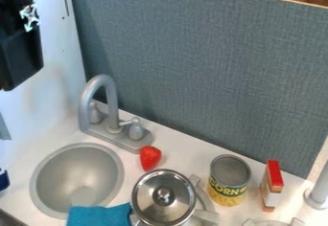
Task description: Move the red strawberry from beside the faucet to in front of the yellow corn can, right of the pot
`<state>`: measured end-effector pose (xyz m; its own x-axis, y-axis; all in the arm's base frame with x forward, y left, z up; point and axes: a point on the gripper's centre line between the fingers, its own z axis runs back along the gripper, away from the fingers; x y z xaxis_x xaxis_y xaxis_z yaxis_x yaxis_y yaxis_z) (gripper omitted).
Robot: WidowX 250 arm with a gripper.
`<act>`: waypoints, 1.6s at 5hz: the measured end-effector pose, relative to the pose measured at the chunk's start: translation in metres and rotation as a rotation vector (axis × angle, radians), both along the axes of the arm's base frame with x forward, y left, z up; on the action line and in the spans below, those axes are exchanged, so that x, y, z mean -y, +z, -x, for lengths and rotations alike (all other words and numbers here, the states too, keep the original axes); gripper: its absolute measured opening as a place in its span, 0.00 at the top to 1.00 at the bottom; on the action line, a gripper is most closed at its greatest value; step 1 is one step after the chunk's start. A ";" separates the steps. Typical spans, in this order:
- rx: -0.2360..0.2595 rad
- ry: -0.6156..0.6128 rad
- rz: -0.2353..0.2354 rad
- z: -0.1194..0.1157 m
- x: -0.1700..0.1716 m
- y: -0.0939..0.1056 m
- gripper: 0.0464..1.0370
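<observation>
Black and bulky, part of the robot arm (19, 38) hangs at the upper left; how far its gripper is open, and whether it holds anything, I cannot tell. Nearest to the arm is the gray faucet (110, 100), upright behind the round gray sink (40, 184). A red strawberry-shaped piece (150, 158) lies by the right end of the faucet's base, just behind a round metal pot with a knobbed lid (164, 197). Beside the pot, a blue cloth (99, 216) overlaps the sink's front rim. To the pot's right an upright can (228, 179) shows a green and yellow label, and farther right stands a small red-topped container (272, 186). Behind the white counter (186, 152) rises a blue-gray panel (205, 67); a gray post (318, 189) stands at the right edge.
</observation>
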<state>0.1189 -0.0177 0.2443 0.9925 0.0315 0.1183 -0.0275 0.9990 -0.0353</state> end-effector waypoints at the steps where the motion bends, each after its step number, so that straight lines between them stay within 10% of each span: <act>1: -0.007 -0.014 -0.003 -0.001 0.000 -0.003 0.04; 2: -0.068 -0.141 -0.040 -0.049 -0.014 -0.043 0.04; 4: 0.049 -0.050 -0.062 -0.140 -0.016 -0.135 0.04; 6: 0.031 0.093 -0.061 -0.166 -0.023 -0.222 0.04; 8: 0.118 0.062 -0.104 -0.200 -0.039 -0.261 0.04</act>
<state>0.3189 0.0212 -0.0164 0.9680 0.0739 0.2400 -0.0912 0.9939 0.0620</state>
